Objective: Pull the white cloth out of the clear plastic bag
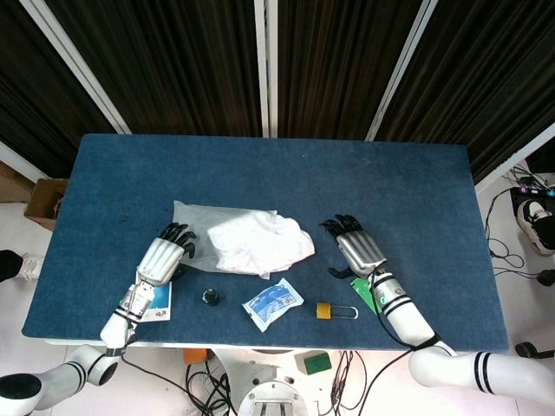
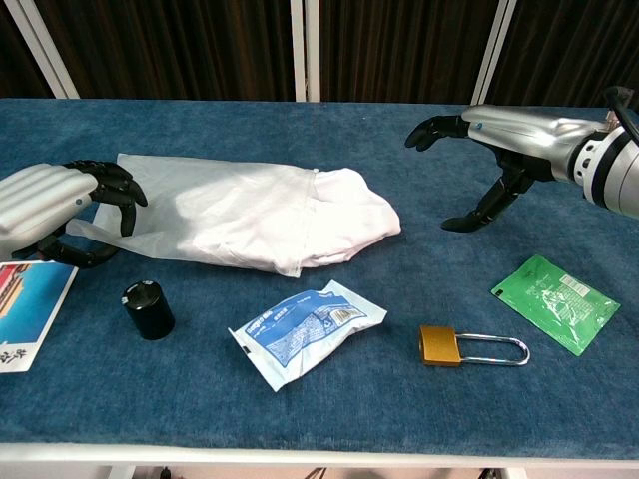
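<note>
Nearest us, in front of the white cloth (image 2: 344, 215), lie a padlock (image 2: 471, 346) and a blue packet (image 2: 305, 327). The cloth pokes from the clear plastic bag (image 2: 190, 205), soft and limp; we'd pinch its exposed bunched end. Our left hand (image 2: 62, 212) grips the bag's closed end, right hand (image 2: 479, 165) released beyond the cloth

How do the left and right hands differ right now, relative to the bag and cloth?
The left hand sits at the clear plastic bag's closed end, fingers curled at its edge; the right hand hovers apart from the white cloth, beyond the bag's open end. The left looks low by the table; the right is raised. The left holds the bag; the right holds nothing.
</note>
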Robot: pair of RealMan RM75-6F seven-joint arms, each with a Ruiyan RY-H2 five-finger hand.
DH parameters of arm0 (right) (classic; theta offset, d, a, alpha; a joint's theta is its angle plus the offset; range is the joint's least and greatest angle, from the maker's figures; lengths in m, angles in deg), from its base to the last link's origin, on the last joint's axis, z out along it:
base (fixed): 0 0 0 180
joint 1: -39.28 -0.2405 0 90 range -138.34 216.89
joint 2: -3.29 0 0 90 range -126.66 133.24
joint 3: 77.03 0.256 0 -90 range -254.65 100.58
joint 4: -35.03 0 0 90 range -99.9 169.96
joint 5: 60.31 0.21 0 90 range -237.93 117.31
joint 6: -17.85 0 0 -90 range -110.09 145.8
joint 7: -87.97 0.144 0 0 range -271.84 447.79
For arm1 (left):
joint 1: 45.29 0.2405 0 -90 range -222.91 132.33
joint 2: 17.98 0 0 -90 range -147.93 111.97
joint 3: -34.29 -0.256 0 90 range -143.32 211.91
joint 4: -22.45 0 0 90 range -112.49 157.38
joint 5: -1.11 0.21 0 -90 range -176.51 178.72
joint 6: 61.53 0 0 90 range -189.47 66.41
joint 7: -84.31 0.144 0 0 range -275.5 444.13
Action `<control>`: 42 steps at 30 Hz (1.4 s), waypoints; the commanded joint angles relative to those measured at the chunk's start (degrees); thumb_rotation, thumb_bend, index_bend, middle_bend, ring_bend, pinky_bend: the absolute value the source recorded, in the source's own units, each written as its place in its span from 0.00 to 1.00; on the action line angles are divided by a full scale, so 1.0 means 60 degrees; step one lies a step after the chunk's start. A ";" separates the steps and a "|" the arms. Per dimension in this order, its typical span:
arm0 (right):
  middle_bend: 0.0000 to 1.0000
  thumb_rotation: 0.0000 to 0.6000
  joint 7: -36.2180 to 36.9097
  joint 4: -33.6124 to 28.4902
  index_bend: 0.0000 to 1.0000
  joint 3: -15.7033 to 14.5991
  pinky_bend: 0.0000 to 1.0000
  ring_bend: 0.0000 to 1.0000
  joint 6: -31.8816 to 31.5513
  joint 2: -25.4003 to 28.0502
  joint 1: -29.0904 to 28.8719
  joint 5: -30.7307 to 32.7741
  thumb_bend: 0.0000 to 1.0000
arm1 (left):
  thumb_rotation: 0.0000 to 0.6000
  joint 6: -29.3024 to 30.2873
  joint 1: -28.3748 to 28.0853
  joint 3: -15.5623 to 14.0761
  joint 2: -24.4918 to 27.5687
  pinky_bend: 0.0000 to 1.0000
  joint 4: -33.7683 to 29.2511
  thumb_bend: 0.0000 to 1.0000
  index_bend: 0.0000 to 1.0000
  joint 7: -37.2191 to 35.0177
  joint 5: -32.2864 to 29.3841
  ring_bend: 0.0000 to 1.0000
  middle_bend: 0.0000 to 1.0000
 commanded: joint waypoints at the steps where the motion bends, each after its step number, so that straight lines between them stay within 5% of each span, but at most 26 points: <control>1: 0.14 1.00 0.0076 0.0102 0.16 -0.0007 0.08 0.00 -0.0028 -0.0111 0.0015 0.0134 0.18 | 1.00 0.0073 -0.0018 0.0006 -0.0143 0.16 0.0122 0.47 0.62 -0.0234 0.0038 0.16 0.31; 15: 0.14 1.00 -0.0405 0.1137 0.16 -0.0062 0.07 0.00 -0.0157 -0.1299 -0.0358 0.0220 0.13 | 1.00 0.0049 -0.0047 -0.0004 -0.0175 0.16 0.0068 0.47 0.62 -0.0410 0.0031 0.16 0.31; 20: 0.14 1.00 -0.0793 0.2235 0.17 -0.0030 0.07 0.00 -0.0200 -0.2219 -0.0715 0.0019 0.14 | 1.00 0.0026 -0.0019 0.0016 -0.0168 0.16 0.0020 0.47 0.62 -0.0385 -0.0030 0.16 0.31; 31: 0.20 1.00 0.0059 0.5472 0.36 -0.0197 0.06 0.00 -0.0887 -0.4504 -0.0961 -0.1856 0.20 | 1.00 -0.0111 0.0012 0.0075 -0.0114 0.16 -0.0040 0.47 0.62 -0.0500 -0.0184 0.16 0.31; 38: 0.23 1.00 0.0179 0.7255 0.45 -0.0042 0.06 0.01 -0.0751 -0.5546 -0.1142 -0.2143 0.35 | 1.00 -0.0202 0.0006 0.0125 -0.0082 0.16 -0.0032 0.47 0.62 -0.0554 -0.0271 0.16 0.31; 42: 0.31 1.00 0.0648 0.8018 0.67 0.0139 0.07 0.07 -0.1076 -0.5870 -0.1154 -0.2440 0.61 | 1.00 -0.0193 0.0008 0.0210 -0.0069 0.16 0.0021 0.47 0.62 -0.0616 -0.0351 0.16 0.31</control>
